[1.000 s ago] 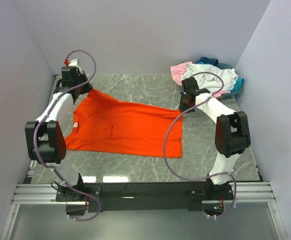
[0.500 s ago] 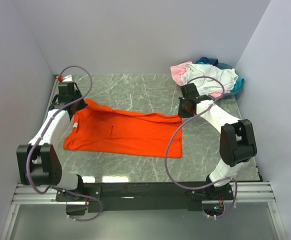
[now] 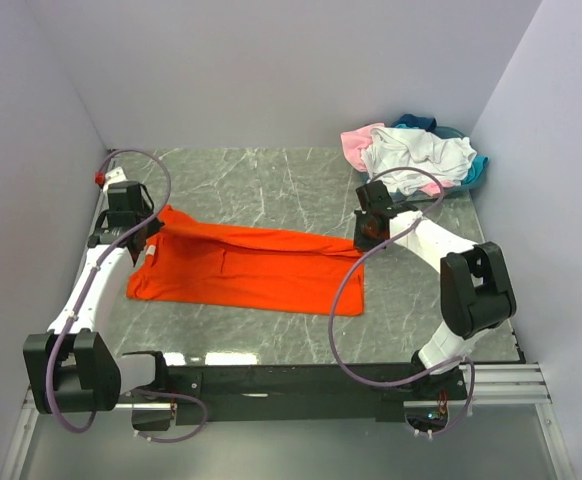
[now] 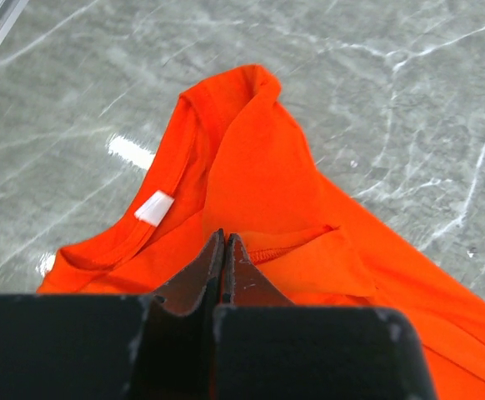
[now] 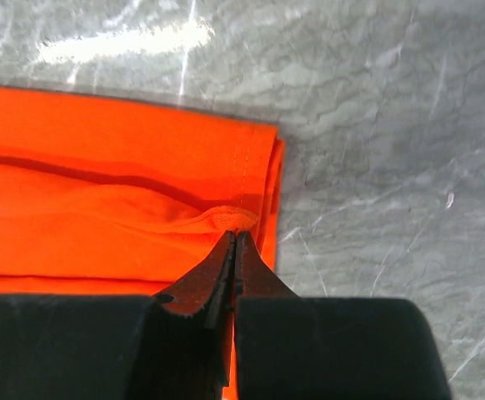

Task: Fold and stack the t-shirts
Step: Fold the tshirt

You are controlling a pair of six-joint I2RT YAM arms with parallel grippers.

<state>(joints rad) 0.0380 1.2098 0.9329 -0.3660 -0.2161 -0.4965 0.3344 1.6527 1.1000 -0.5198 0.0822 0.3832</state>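
No text, brand, number or sign could be read anywhere. The only label was a small white neck tag (image 4: 154, 207) inside the collar of the orange t-shirt (image 4: 259, 158). Its face looked blank in the left wrist view and was too small to read from above.

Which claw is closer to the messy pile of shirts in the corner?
Right. The right claw pinches the orange shirt by its edge, just in front of the pile; the left claw pinches the shirt's other end, far off to the left.

orange t-shirt (image 3: 251, 268) far edge pulled nearer, now folded narrower
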